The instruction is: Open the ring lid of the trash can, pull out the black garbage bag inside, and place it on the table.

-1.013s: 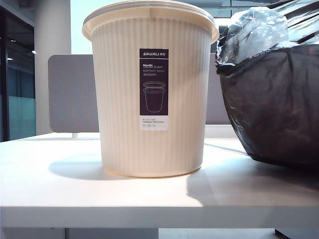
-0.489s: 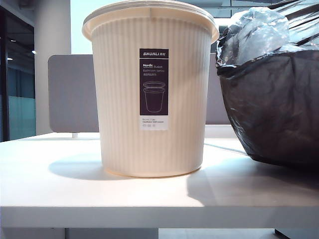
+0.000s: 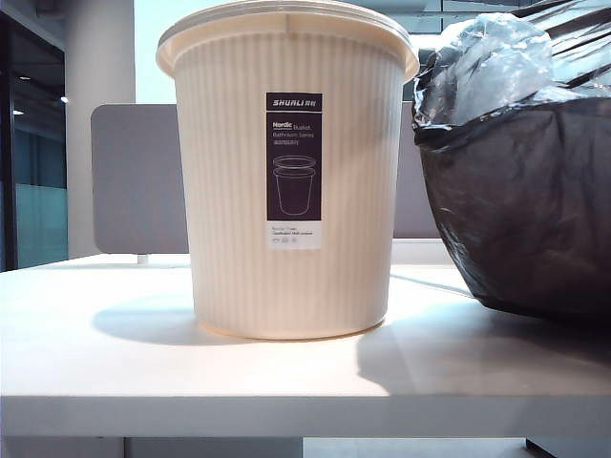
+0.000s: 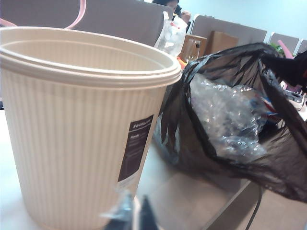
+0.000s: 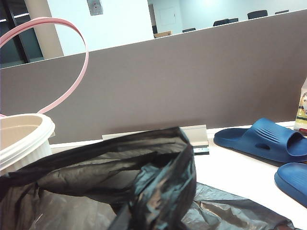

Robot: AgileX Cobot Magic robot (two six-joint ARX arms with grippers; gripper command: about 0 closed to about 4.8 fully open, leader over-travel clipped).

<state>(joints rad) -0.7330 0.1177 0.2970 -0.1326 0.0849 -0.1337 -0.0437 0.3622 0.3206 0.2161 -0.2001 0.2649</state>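
The cream ribbed trash can (image 3: 286,181) stands in the middle of the table (image 3: 95,363), its mouth open and empty inside (image 4: 72,52). The pink ring lid (image 5: 72,62) is tipped up behind the rim, and its arc (image 4: 81,12) also shows in the left wrist view. The black garbage bag (image 3: 525,200) rests on the table to the right of the can, with clear plastic (image 4: 225,115) showing in its mouth. My left gripper (image 4: 136,215) is shut and empty, held up off the table. My right gripper is hidden under a bunched fold of the bag (image 5: 163,187), shut on it.
A grey-brown partition (image 5: 192,86) runs along the back of the table. Two blue slippers (image 5: 261,139) (image 5: 292,179) and a bottle (image 5: 301,112) lie near it on the right. A white bag (image 4: 170,36) and cardboard boxes sit beyond the partition. The table's front edge (image 3: 286,415) is close.
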